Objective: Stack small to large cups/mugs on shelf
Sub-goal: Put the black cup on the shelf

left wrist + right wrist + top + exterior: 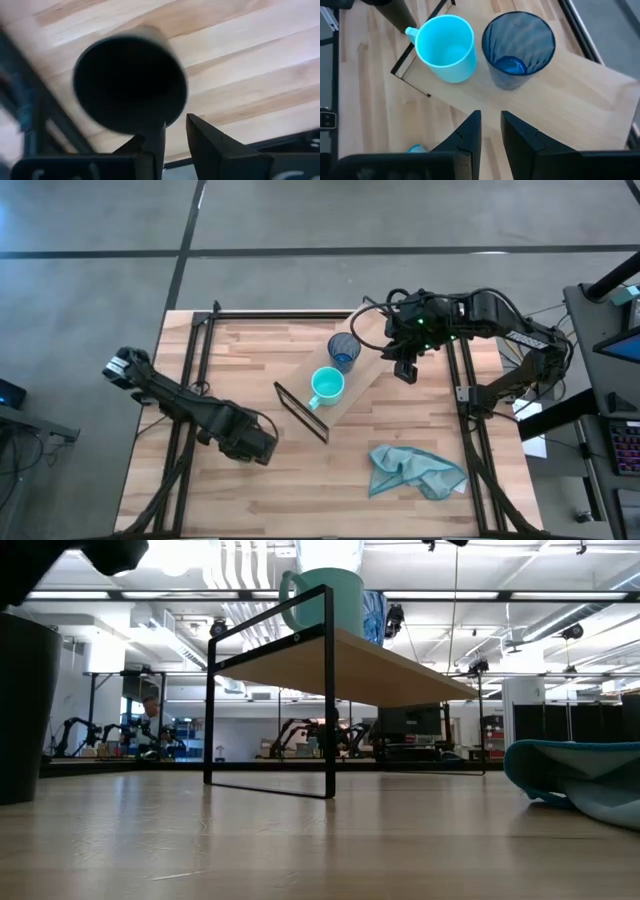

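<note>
The light-wood shelf [372, 370] stands slantwise at the table's middle. The teal mug [327, 385] and the dark-blue tumbler [343, 350] stand upright on its plank, side by side; they also show in the right wrist view, mug [445, 47] and tumbler [517, 50]. My right gripper [405, 372] is open and empty beside the shelf's far right end, fingers [472, 130] pointing toward the two cups. The black cup [130, 82] stands on the table near the front left [25, 710]. My left gripper [175, 125] is open just above its rim. In the high view the left arm [255, 442] hides the cup.
A crumpled teal cloth [415, 472] lies on the table at the near right, also in the low view [580, 775]. Black frame rails [190, 380] run along the table's left and right sides. Bare tabletop lies between the shelf and the near edge.
</note>
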Controlling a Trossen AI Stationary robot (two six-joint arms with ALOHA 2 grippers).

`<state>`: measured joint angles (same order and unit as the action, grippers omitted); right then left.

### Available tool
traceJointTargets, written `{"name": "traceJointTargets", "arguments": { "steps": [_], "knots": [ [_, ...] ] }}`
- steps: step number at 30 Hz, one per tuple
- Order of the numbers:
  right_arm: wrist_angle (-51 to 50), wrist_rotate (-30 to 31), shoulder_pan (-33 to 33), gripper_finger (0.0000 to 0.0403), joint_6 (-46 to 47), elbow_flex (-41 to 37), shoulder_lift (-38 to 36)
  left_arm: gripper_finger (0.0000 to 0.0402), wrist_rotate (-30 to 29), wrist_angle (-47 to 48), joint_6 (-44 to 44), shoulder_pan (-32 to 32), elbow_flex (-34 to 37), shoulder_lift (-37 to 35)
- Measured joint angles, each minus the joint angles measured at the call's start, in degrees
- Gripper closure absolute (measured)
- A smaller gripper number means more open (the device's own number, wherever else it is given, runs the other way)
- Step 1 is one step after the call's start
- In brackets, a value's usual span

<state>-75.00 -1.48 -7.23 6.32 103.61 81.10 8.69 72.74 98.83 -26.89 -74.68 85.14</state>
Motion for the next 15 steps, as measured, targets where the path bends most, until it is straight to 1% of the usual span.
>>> {"name": "traceJointTargets", "arguments": {
  "steps": [3, 5, 12, 15],
  "knots": [
    [0.0, 0.0, 1.0, 0.0335, 1.2, 0.0, 0.0, 0.0338, -2.1, -5.5, 0.0, 0.0, 3.3, -2.3],
    [0.0, 0.0, 1.9, 0.0335, 1.9, 0.0, 0.0, 0.0338, -2.2, -7.8, 0.0, 0.0, 5.2, -3.3],
    [0.0, 0.0, 5.9, 0.0335, 5.0, 0.0, 0.0, 0.0339, -2.3, -8.3, -1.5, 0.0, 9.2, -3.1],
    [0.1, 0.0, 7.5, 0.0335, 5.7, 0.0, 0.0, 0.0352, -2.3, -9.1, -3.5, 0.0, 9.5, -2.8]
  ]
}}
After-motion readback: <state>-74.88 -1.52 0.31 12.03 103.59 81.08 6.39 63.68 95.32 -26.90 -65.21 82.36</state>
